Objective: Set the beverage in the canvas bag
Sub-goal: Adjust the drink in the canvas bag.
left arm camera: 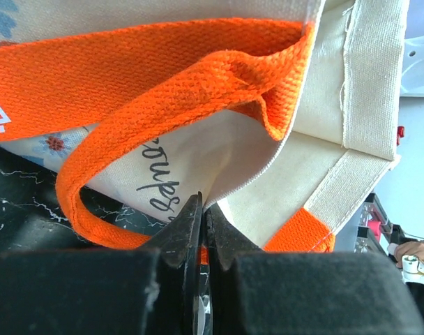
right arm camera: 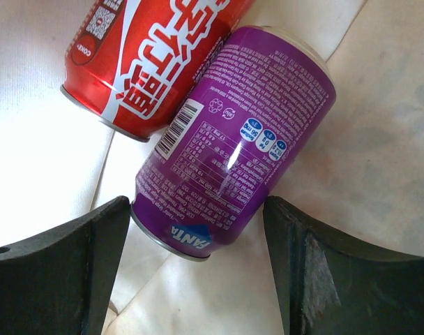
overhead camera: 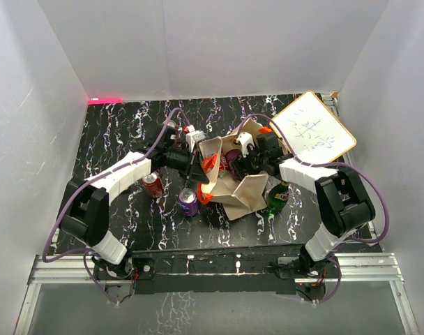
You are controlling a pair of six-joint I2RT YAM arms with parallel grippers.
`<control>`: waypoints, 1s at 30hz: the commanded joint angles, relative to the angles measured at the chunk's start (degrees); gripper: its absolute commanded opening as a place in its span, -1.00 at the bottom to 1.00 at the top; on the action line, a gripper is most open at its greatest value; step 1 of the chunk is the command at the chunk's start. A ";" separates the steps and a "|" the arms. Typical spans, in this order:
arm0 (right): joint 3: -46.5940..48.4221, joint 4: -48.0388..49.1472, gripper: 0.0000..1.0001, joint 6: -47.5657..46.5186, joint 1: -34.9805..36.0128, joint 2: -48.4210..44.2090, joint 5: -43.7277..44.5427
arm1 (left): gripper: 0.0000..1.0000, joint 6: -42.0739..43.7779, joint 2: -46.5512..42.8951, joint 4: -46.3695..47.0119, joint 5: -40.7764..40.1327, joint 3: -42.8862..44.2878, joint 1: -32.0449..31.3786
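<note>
"Orange! What is that thick orange strap (left arm camera: 163, 63)?"

"It is a loop handle of the tall beige canvas bag (overhead camera: 248, 190). The bag sits open in the middle of the black table with white marble lines (overhead camera: 114, 139)."

"What does the left gripper (left arm camera: 201, 206) do?"

"Its two black fingers are pinched tight on the edge of the bag's cloth, right by the strap. There is curly black writing on the cloth. It is upside down and I cannot read it."

"And the right gripper (right arm camera: 194, 209)?"

"It is down inside the bag. Its fingers stand wide apart, one on each side of a shiny purple drink can (right arm camera: 233, 132). It holds nothing."

"What does the purple one say?"

"It says 'FANTA' in white near its bottom rim. It also has a barcode and lots of tiny print."

"Is anything next to it?"

"Yes, a shiny red drink can (right arm camera: 149, 63) touches it. That one has big white Chinese letters and a small 'COKE' by a square code. Both lie on the pale cloth inside the bag."

"Are there drinks outside?"

"Yes. A second red can (overhead camera: 153, 185) and a second purple can (overhead camera: 188, 202) sit on the table just left of the bag. A green drink (overhead camera: 276, 197) sits just right of it. At the far right a white board (overhead camera: 313, 129) has scribbles too small to read."
</note>
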 commanded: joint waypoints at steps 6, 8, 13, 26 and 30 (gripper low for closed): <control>4.48 5.44 0.52 8.85 -2.96 4.52 -0.81 | -1.00 -7.80 3.23 0.02 2.18 0.89 -0.95; 5.55 6.36 0.51 9.44 -2.22 5.40 3.76 | -1.00 -10.16 3.73 0.91 3.83 1.90 -0.95; 4.41 11.81 0.53 8.89 0.46 8.50 9.67 | -1.00 -17.96 5.91 5.82 11.35 5.31 -0.61; 5.58 17.07 0.09 8.10 2.20 8.93 9.81 | -1.00 -14.01 5.98 2.15 8.75 7.57 0.98; 9.92 15.31 -0.31 9.60 1.93 8.05 8.86 | -1.00 -10.01 5.19 0.88 6.85 5.04 1.02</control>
